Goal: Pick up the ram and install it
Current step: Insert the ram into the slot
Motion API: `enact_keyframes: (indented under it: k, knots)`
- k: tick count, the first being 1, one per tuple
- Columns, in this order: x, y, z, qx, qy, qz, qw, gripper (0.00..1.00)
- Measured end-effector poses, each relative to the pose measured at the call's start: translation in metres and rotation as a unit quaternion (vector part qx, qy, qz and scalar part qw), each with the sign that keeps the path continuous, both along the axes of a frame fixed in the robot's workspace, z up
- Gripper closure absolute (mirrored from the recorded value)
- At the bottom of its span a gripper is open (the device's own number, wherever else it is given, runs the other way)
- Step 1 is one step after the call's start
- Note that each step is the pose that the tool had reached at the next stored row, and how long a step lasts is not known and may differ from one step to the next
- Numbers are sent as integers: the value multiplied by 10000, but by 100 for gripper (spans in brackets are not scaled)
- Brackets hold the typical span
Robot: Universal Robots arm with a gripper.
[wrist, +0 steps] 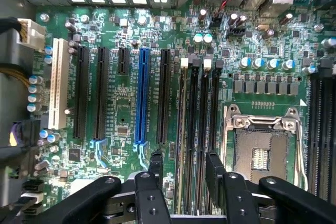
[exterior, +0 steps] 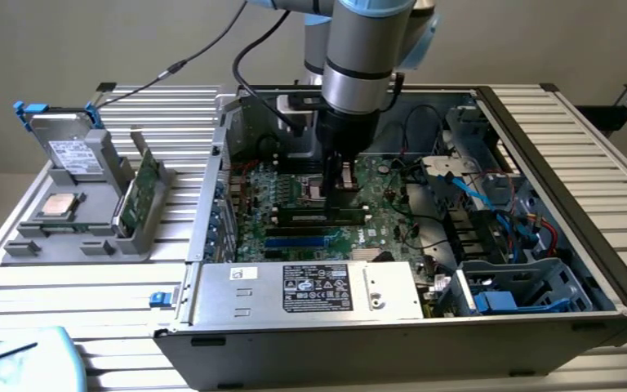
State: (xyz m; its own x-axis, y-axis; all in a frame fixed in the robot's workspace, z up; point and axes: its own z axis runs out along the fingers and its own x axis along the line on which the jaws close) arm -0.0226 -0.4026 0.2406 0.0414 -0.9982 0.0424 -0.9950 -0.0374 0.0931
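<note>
— Green stick, the ram; where?
— Lying lengthwise among the black memory slots on the motherboard, inside the open case; right beneath the gripper.
— Fingers?
— Spread apart; pinching nothing; straddling the slots in the wrist view, next to the CPU socket.
— Touching the stick?
— Cannot tell from either view.
— And outside the case?
— Wider green card upright in a grey holder, on the exterior view's left; well apart from the gripper.
</note>
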Motion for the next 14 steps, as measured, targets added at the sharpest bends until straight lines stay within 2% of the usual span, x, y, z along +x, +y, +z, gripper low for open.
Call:
enact_keyframes:
  k: [2, 8, 10, 11, 13, 14]
  knots:
    - [-6, 0, 77, 1, 0, 0, 10000, 54]
    - [-8, 0, 85, 0, 0, 0, 10000, 56]
    - [-8, 0, 85, 0, 0, 0, 10000, 69]
    - [-8, 0, 86, 0, 0, 0, 10000, 69]
    - [-8, 0, 85, 0, 0, 0, 10000, 81]
    - [-8, 0, 85, 0, 0, 0, 10000, 81]
